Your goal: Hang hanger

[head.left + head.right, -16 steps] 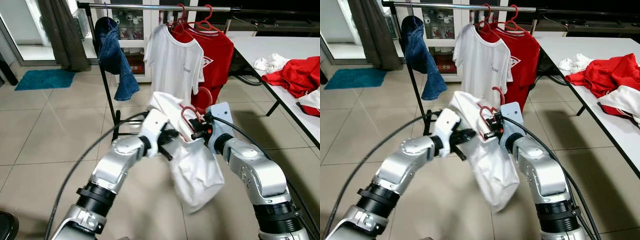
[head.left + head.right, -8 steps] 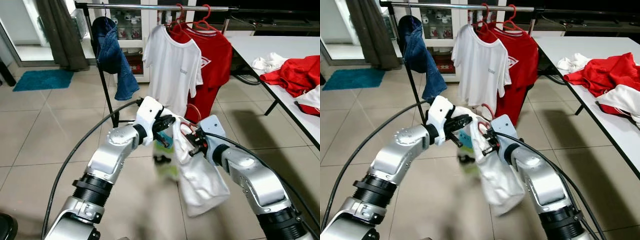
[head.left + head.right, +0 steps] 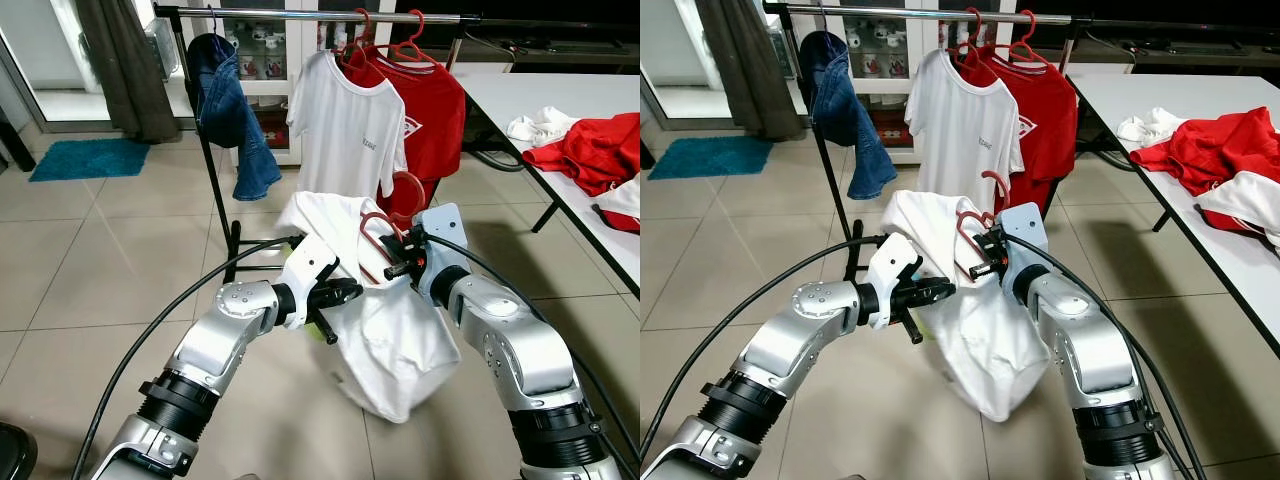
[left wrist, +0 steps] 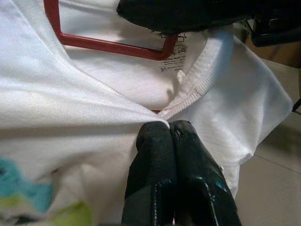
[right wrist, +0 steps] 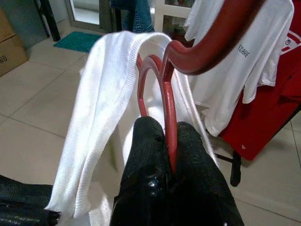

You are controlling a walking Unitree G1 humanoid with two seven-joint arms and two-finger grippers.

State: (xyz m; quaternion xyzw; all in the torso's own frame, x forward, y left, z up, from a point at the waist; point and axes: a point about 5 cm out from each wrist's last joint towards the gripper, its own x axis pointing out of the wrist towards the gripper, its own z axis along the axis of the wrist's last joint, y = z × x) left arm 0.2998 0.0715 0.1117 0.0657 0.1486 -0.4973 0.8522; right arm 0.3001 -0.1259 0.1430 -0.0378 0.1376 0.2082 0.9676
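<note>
While both arms reach fwd at chest height, I see the left pincer (image 4: 170,129) pinched tight on the fabric of the white t-shirt (image 3: 385,340), right at the ribbed collar; its 2 fingers press together w/ cloth caught at the tips. Just beside it, to the right, the right pincer (image 5: 164,129) is clamped on the red hanger (image 3: 380,235), gripping the stem below the hook, which curves up past the fingers. The hanger sits inside the shirt's neck opening, and the shirt drapes over it and hangs down between the 2 arms above the tiled floor (image 3: 120,250). Teal and lime print shows on the shirt in the left wrist view.

Farther out stands a clothes rack (image 3: 330,14) w/ a dark upright post. On its rail, left to right, hang a pair of blue jeans (image 3: 232,110), a white tee (image 3: 345,135) and a red tee (image 3: 435,110), the 2 tees on red hangers. To the right a white desk (image 3: 545,110) carries a heap of red and white clothes (image 3: 590,145). Far left, a teal mat (image 3: 85,158) lies on the floor by a dark curtain (image 3: 125,65).
</note>
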